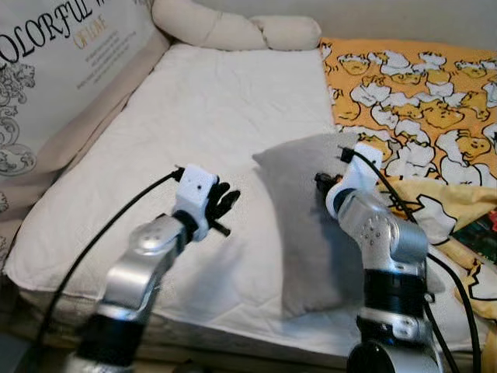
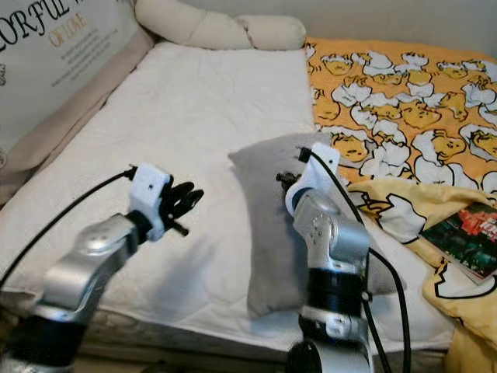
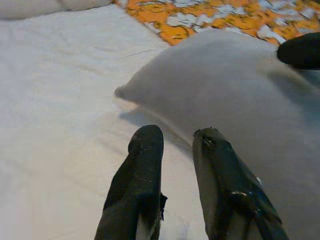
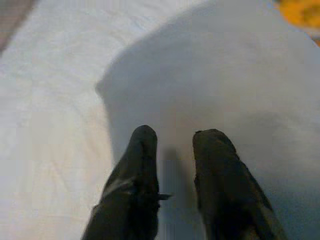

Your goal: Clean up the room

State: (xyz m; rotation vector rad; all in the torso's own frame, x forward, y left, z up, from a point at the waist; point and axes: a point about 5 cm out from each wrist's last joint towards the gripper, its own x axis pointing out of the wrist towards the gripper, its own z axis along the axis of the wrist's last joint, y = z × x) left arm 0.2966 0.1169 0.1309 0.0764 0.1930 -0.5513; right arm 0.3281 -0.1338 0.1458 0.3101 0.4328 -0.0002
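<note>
On the bed: grey pillow [image 1: 311, 217] laid on the white mattress [image 1: 194, 124], beside the duck blanket [image 1: 419, 93].
Right gripper [image 4: 172, 150]: held over the pillow, fingers slightly parted, nothing held.
Left gripper [image 3: 175, 150]: beside the pillow's edge, narrowly parted, nothing held.
Advice: a deep fold of fabric is best pinched before lifting.

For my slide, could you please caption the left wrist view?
Left gripper, fingers slightly apart, hovers over the white sheet beside the grey pillow.

Grey pillow [image 1: 307, 225], white sheet [image 1: 210, 116], orange duck-patterned blanket [image 1: 411, 85].
</note>
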